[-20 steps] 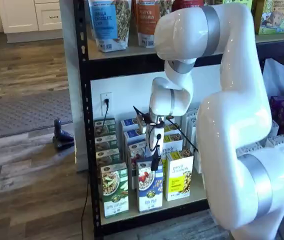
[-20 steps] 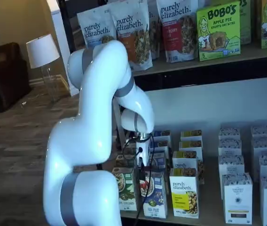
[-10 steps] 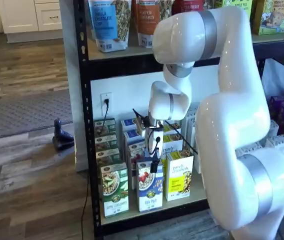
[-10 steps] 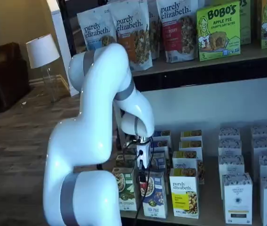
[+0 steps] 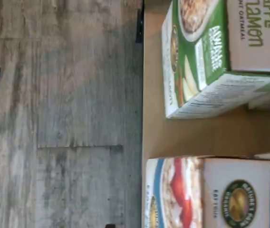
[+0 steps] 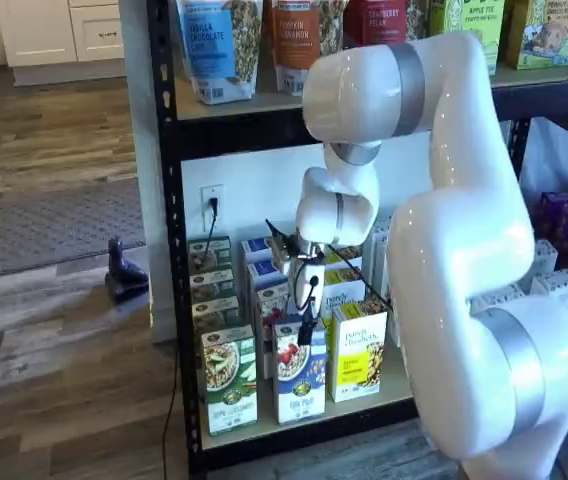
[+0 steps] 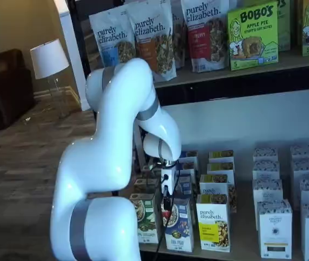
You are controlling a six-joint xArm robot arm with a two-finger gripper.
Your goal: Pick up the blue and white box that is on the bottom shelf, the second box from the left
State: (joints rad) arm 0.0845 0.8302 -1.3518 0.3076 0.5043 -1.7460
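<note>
Arm poised at the front box of its row

The blue and white box point(image 6: 299, 382) stands upright at the front edge of the bottom shelf point(image 6: 294, 428), between a green box point(image 6: 229, 392) and a yellow box point(image 6: 357, 352), so its top is easy to reach from above. The fingers point(image 6: 307, 328) hang just in front of the box, below its top, seemingly lined up for a downward grab. Whether they are spread or closed I cannot tell; they show only as a dark sliver. The wrist view looks down on the box's top point(image 5: 220, 194).
</note>
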